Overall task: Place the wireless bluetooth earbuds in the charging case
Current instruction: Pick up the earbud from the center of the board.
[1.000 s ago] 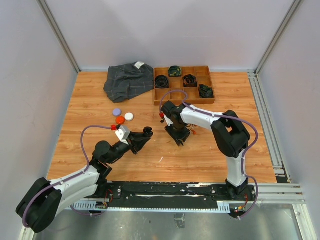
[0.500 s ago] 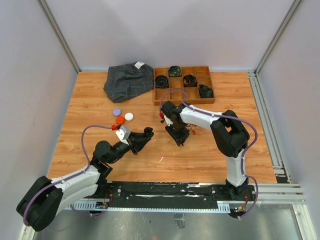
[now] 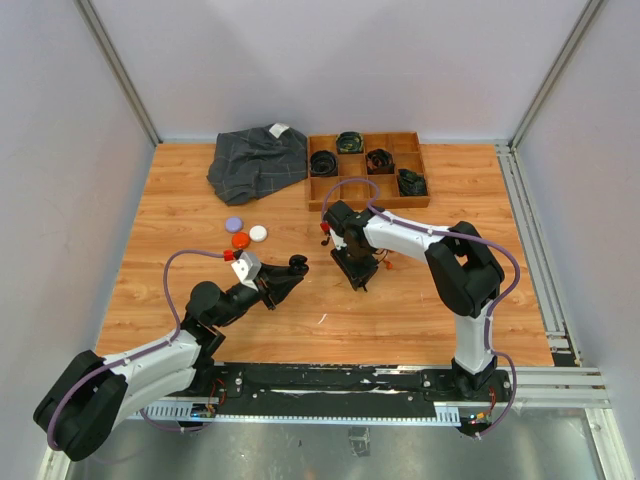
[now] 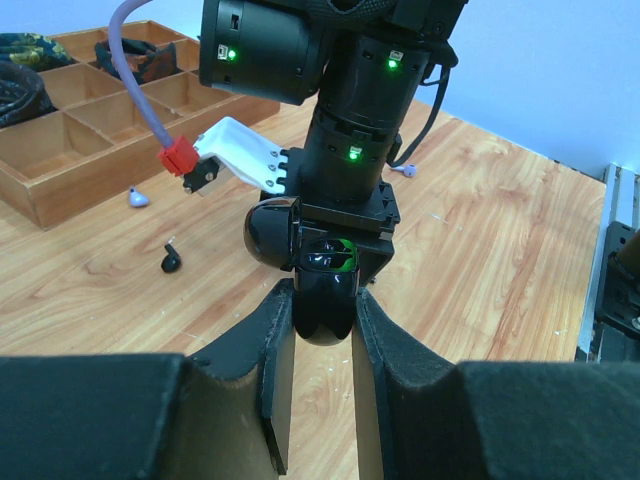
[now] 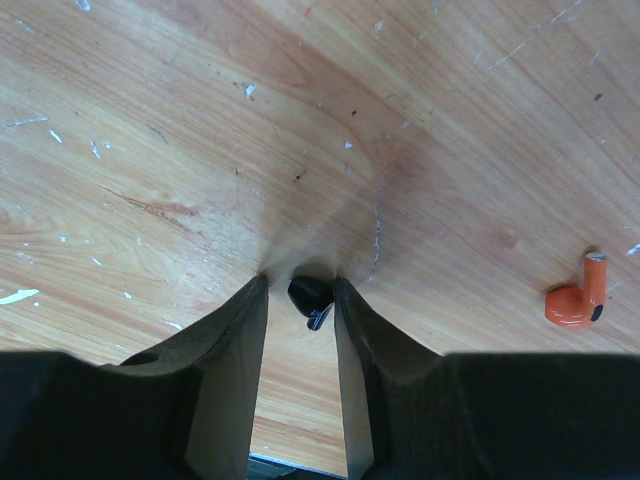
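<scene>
Right tool (image 3: pixel 358 276): shifted slightly right since a second ago; straddles black earbud (image 5: pixel 312 294) on table (image 5: pixel 150 150), grip cannot be told. Left tool (image 4: pixel 322 298): clenched on case (image 4: pixel 325 318). You risk squirting the black earbud sideways by pinching off-centre.

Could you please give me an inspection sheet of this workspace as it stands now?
Surface: wooden table, lightly scuffed.
Job's things: black charging case in left gripper; black earbud at right gripper; orange earbud and second black earbud loose.
Clutter: grey cloth; wooden tray of black belts; three pucks.
Grippers: left shut on case; right straddles earbud, grip unclear.
Cables: purple cable loops off each arm.
Surroundings: grey walls, metal rails.
</scene>
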{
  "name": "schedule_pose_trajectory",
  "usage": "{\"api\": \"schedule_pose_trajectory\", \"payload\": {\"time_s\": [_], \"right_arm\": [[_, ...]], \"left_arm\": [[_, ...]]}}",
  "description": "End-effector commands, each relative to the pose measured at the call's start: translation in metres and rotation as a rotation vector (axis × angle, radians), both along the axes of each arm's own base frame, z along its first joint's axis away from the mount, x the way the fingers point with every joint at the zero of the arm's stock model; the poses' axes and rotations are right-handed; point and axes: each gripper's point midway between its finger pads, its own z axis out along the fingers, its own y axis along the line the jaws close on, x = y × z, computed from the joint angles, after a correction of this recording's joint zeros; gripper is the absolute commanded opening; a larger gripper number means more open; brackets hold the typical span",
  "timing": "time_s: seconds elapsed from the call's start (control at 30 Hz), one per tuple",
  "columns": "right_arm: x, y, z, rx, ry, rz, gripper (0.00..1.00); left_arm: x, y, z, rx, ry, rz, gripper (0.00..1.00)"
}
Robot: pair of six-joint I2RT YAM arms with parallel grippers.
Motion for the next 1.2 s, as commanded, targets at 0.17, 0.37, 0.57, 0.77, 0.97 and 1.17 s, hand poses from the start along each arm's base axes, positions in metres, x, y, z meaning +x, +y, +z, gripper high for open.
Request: {"api": "schedule_pose_trajectory", "payload": {"time_s": [0.17, 0.37, 0.57, 0.77, 0.97, 1.17], "right_arm": [[-0.001, -0.011, -0.004, -0.028, -0.008, -0.044, 0.31], [-0.005, -0.015, -0.002, -0.036, -0.010, -0.039, 0.24], [-0.003, -0.009, 0.013, 0.027, -0.051, -0.025, 0.19], [0.004, 0.005, 0.048, 0.157, -0.151, 0.028, 0.17], [0.015, 0.025, 0.100, 0.327, -0.300, 0.083, 0.16], [0.015, 0.039, 0.160, 0.513, -0.454, 0.150, 0.16]], "left_arm": [[0.000, 0.001, 0.010, -0.024, -0.043, -0.001, 0.00], [-0.003, 0.001, 0.013, -0.034, -0.057, -0.010, 0.00], [-0.007, 0.003, 0.018, -0.056, -0.085, -0.012, 0.00], [-0.012, 0.007, 0.021, -0.047, -0.173, -0.015, 0.00], [-0.016, 0.011, 0.030, -0.063, -0.265, -0.004, 0.00], [-0.017, 0.007, 0.046, -0.090, -0.296, -0.026, 0.00]]}}
